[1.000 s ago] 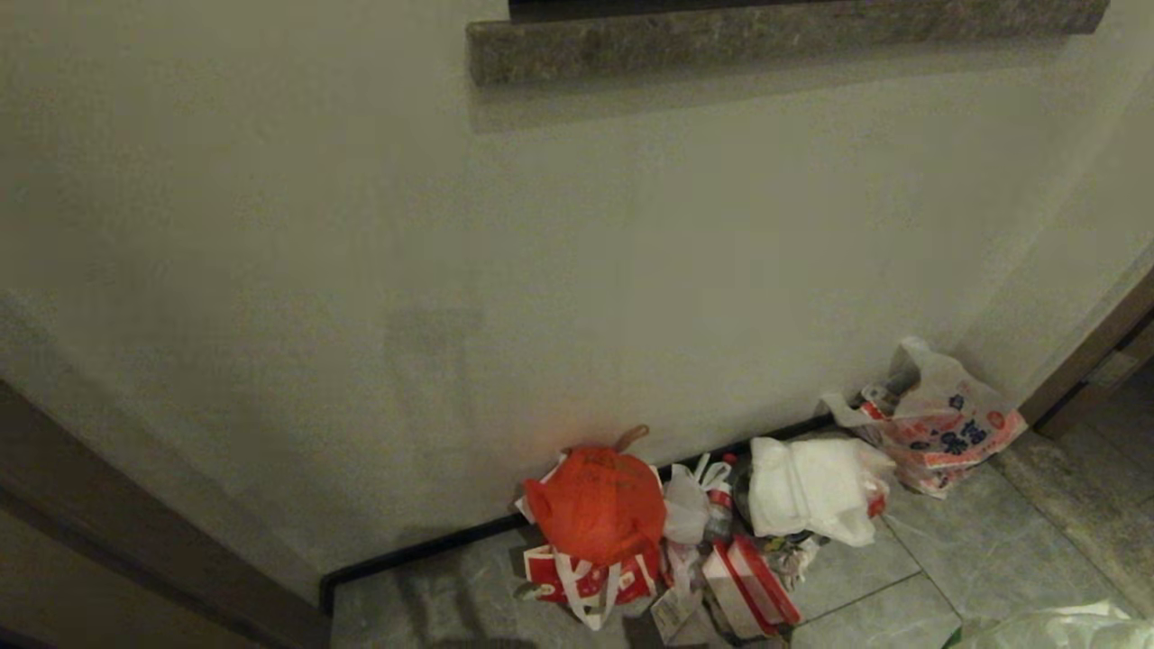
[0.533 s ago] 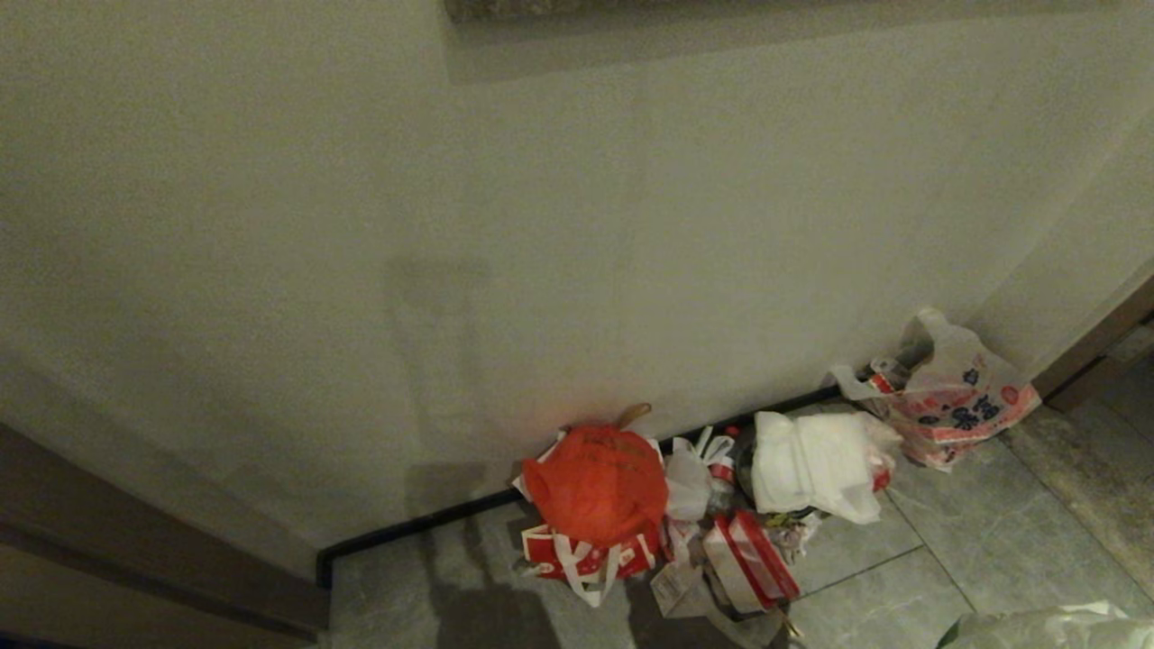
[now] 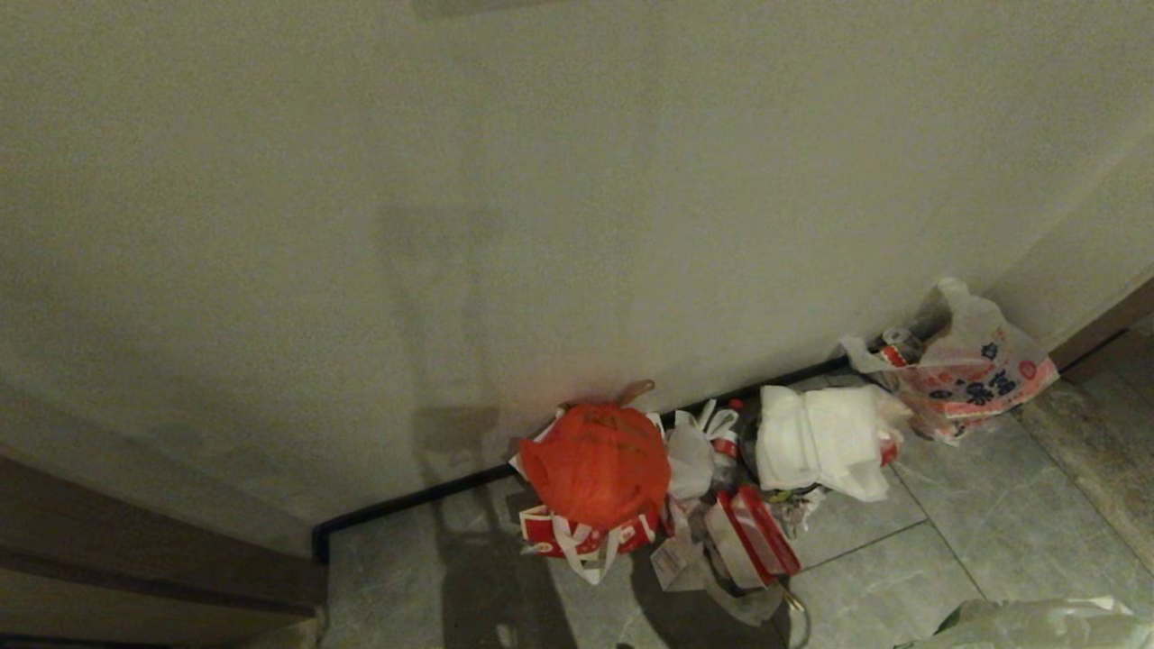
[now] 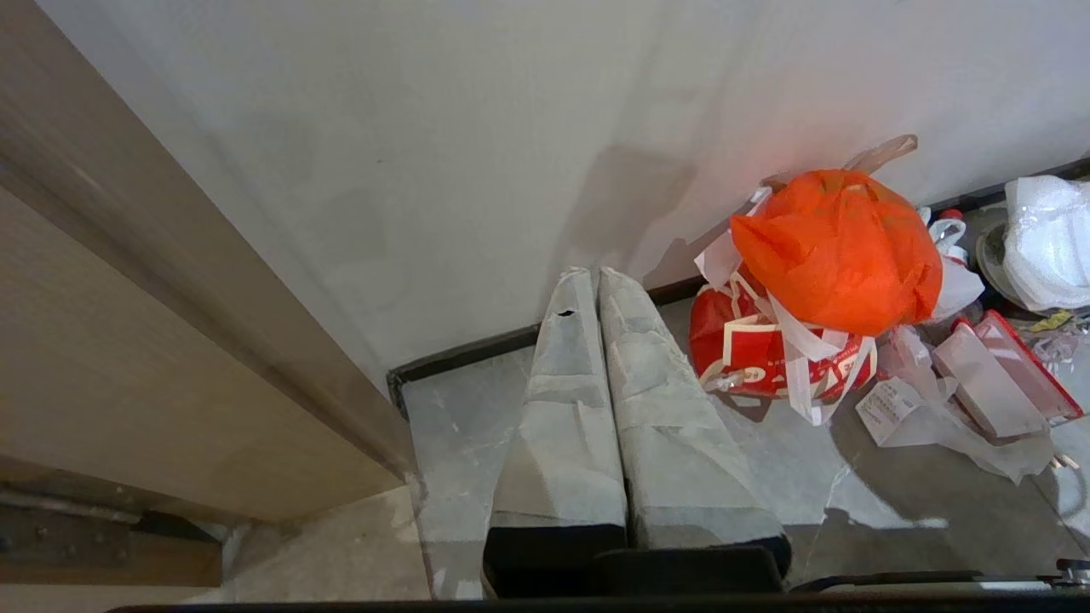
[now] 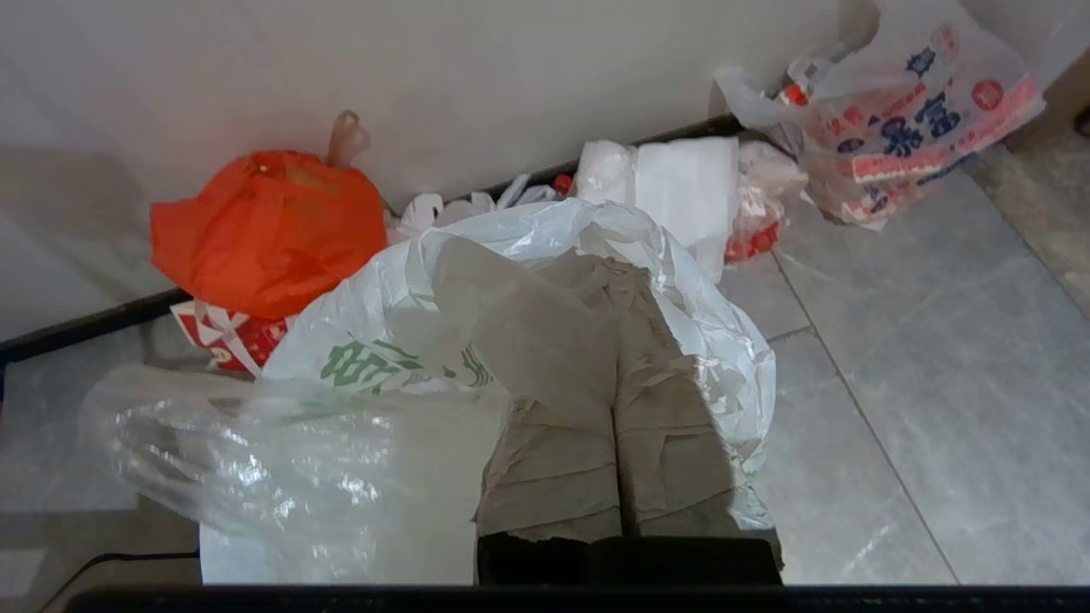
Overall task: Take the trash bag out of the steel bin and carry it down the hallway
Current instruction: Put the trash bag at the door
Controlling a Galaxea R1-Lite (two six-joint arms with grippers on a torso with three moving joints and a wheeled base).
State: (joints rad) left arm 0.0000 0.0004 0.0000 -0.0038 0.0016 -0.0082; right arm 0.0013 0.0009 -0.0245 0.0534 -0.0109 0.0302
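Right gripper [image 5: 596, 340] — fingers clamped on the trash bag [image 5: 409, 366], which hangs from it at the near right — faces the rubbish pile [image 3: 703, 487] against the far wall.

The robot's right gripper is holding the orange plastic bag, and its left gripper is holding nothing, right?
Not quite. The right wrist view shows the right gripper shut on the crinkly white plastic trash bag with green print. The orange plastic bag sits against the wall. The left gripper holds nothing.

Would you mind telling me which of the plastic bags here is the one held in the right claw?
The trash bag, white with green printing, is pinched in the right claw; the orange-red bag lies against the wall.
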